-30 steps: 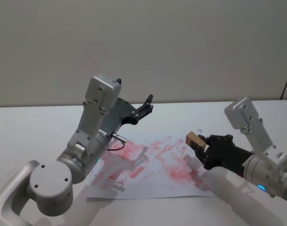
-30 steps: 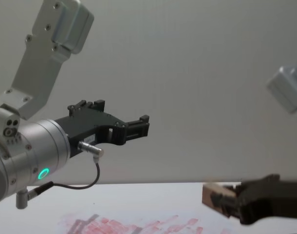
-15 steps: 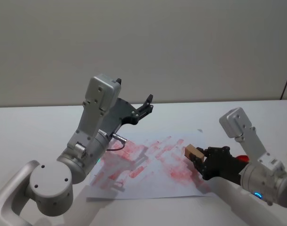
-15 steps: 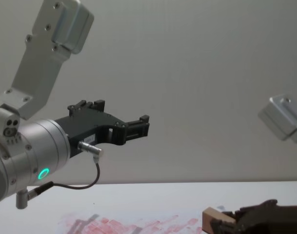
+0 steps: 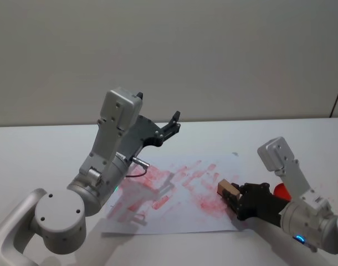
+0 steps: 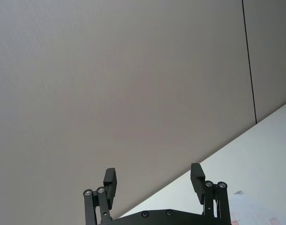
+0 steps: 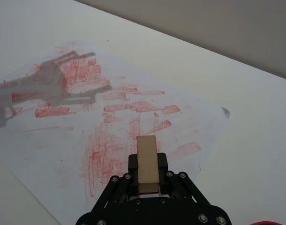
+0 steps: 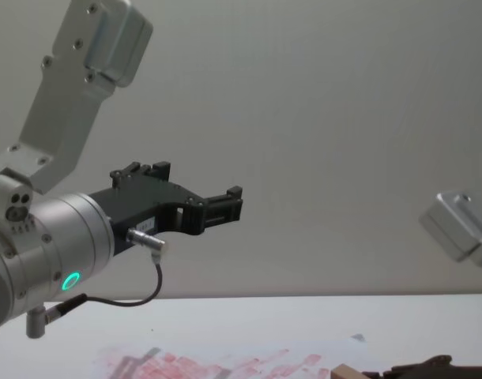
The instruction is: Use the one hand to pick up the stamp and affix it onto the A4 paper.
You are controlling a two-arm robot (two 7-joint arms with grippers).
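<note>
- Right claw point(image 5: 231, 194) has come down and nearer since a second ago; the stamp point(image 5: 227, 187) sat higher over the right edge of the sheet then, and is now low over it.
- Right claw is clamped on the stamp, fingers pinching the back part so the wooden block sticks out forward, probably leaving the inked face free to meet the sheet.
- Stamp sits over the right-near part of the A4 paper point(image 5: 180, 219), just right of the dense red marks. Whether it touches the sheet yet cannot be told.
- Right wrist view: stamp point(image 7: 147, 161) points at the sheet point(image 7: 49, 140), held square between the jaws, but tilted, so a straight push down would land on an edge first.
- Paper lies flat on the white table point(image 5: 36, 149), nothing pinning it; it may slide or lift when the stamp comes off.
- Left claw point(image 5: 173, 122) is parked raised over the far-left of the sheet, fingers wide apart and holding nothing, out of the working arm's way.
- Red object point(image 5: 281, 190) lies right of the paper, partly hidden by the right arm.
</note>
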